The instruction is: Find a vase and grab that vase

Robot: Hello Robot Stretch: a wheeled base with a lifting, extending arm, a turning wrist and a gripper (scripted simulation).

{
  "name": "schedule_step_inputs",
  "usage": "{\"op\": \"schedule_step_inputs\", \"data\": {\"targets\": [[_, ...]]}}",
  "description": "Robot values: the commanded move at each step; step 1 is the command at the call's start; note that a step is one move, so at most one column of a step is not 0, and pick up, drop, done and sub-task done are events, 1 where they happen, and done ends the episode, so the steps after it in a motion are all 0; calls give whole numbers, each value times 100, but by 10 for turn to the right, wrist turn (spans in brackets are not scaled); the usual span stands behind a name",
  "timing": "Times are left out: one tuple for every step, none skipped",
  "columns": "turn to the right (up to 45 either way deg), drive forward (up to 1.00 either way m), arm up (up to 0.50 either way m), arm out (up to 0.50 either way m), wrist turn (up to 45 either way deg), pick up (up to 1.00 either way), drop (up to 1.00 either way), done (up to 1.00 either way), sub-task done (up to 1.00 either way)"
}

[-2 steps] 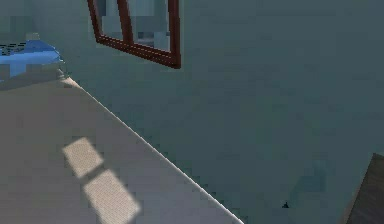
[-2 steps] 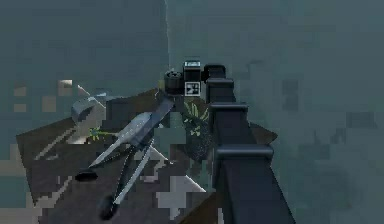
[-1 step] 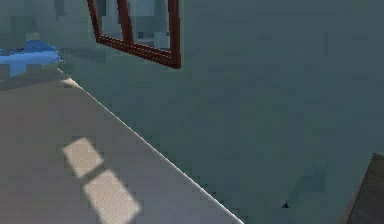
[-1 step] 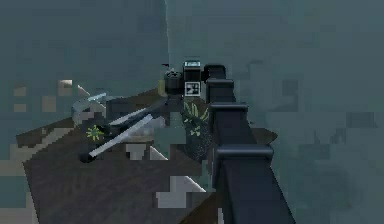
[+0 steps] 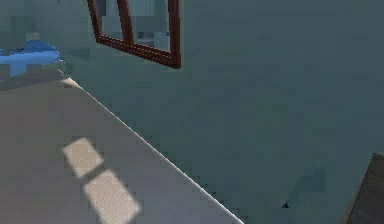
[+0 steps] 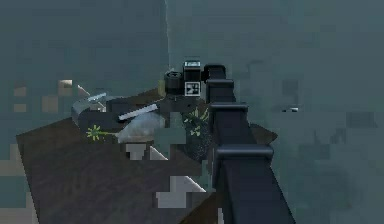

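In the arm side view the dark arm [image 6: 240, 150] rises from the bottom edge and ends at two white marked squares [image 6: 190, 82]. Left of them is the gripper [image 6: 165, 95], reaching over a dark wooden table [image 6: 80, 175]. A pale grey-green rounded thing [image 6: 140, 123], which may be a vase, stands on the table just below and left of the gripper. Whether the gripper touches it or holds anything I cannot tell. Small leafy sprigs [image 6: 96, 132] lie beside the rounded thing, and another sprig [image 6: 197, 120] is close to the arm.
A grey angular object [image 6: 90, 100] sits at the table's far left. In the forward view a teal wall [image 5: 270, 110] with a red-brown framed window [image 5: 135, 30] runs diagonally. The beige floor [image 5: 60, 130] has sunlit patches, a blue thing [image 5: 30, 58] is at far left, and a dark edge [image 5: 368, 195] at bottom right.
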Motion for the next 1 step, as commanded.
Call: {"op": "schedule_step_inputs", "data": {"targets": [[0,0,0,0,60,0,0,0,0]]}}
